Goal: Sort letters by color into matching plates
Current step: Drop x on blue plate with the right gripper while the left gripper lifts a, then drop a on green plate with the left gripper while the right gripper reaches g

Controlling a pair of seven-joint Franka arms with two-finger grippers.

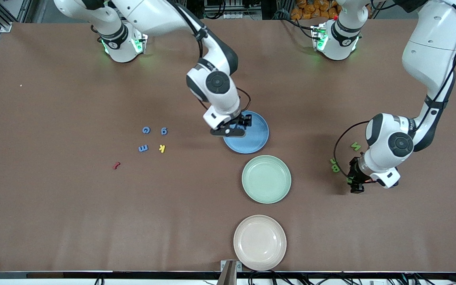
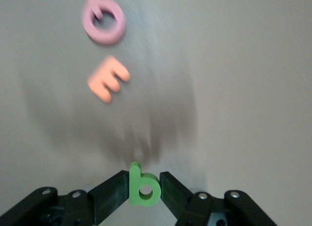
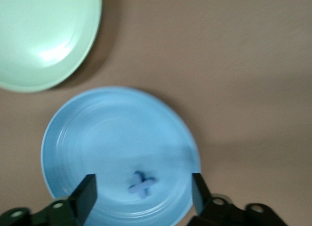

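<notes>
The right claw (image 1: 240, 126) is hanging over the blue plate (image 1: 256, 138), its fingers standing wide apart with nothing between them. A small blue cross-shaped piece (image 3: 142, 183) is lying in that plate directly below the claw, so I judge one blue piece to be sorted.

The left claw (image 1: 354, 183) is sitting toward the left arm's end of the tabletop (image 1: 54, 221), well apart from the blue plate, and its fingers are pinching a green letter b (image 2: 143, 185) between them, upright in the grip. The left wrist view also shows a pink ring-shaped letter (image 2: 103, 22) and an orange letter E (image 2: 108, 79) lying on the tabletop near that claw. In the front view a green letter (image 1: 355, 146) is lying close by the same claw.

The mint green plate (image 1: 266, 179), nearer the front camera than the blue plate, is holding nothing, and so is the beige-pink plate (image 1: 259, 242), nearer still.

Toward the right arm's end, well apart from the blue plate, two blue letters (image 1: 145, 130), a blue g (image 1: 164, 130), a yellow y (image 1: 162, 148) and a red piece (image 1: 116, 165) are waiting unsorted.

Most of the sorting seems to be left: the gripped b needs carrying to the mint green plate, and the rest follow.
</notes>
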